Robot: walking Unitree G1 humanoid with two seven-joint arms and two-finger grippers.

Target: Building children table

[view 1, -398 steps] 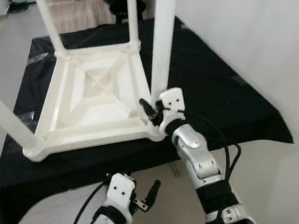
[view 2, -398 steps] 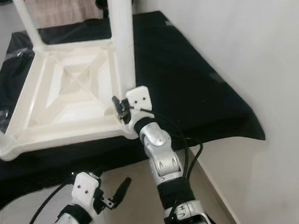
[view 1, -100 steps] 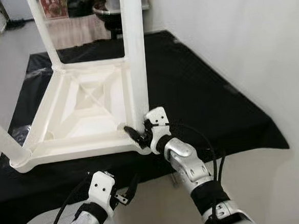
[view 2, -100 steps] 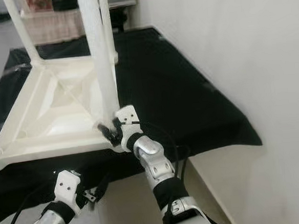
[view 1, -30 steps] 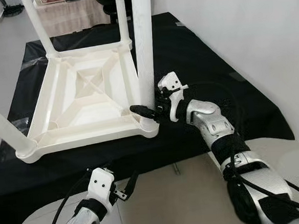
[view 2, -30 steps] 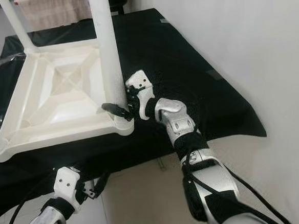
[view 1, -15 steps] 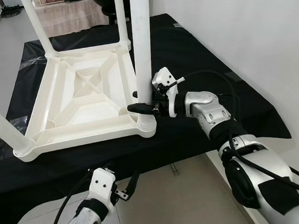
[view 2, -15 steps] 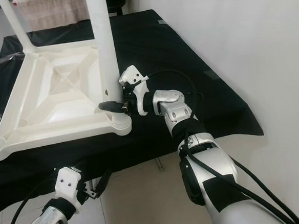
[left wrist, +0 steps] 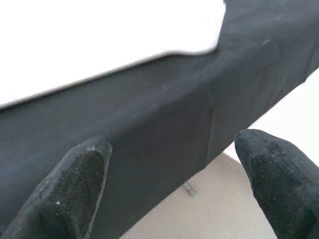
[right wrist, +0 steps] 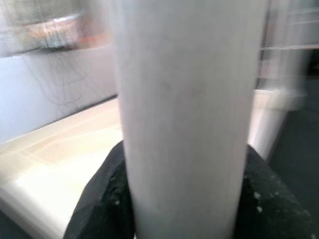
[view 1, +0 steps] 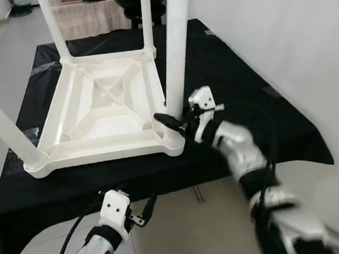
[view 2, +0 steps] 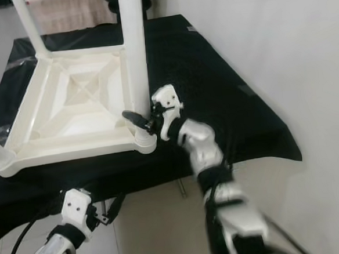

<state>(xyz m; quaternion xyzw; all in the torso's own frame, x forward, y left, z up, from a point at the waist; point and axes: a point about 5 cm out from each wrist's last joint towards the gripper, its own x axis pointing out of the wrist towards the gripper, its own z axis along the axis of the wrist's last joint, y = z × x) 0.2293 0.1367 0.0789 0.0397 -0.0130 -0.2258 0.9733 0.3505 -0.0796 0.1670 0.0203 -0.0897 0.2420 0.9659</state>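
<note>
Right gripper (view 1: 170, 122) fingers clamp the table leg (view 1: 175, 57) just above its socket; left gripper (view 1: 145, 210) fingers spread, holding nothing, below the worktop (view 1: 256, 115)

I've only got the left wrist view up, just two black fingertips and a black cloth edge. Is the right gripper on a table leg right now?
Observer: Yes. The right gripper is shut on the near right leg, low down by its socket.
Operator: Is the table upright?
Observer: No. The white table lies upside down on the black cloth, legs pointing up.
Operator: Where is my left gripper compared to all that?
Observer: The left gripper hangs open below the cloth's front edge, over the floor, apart from the table.
</note>
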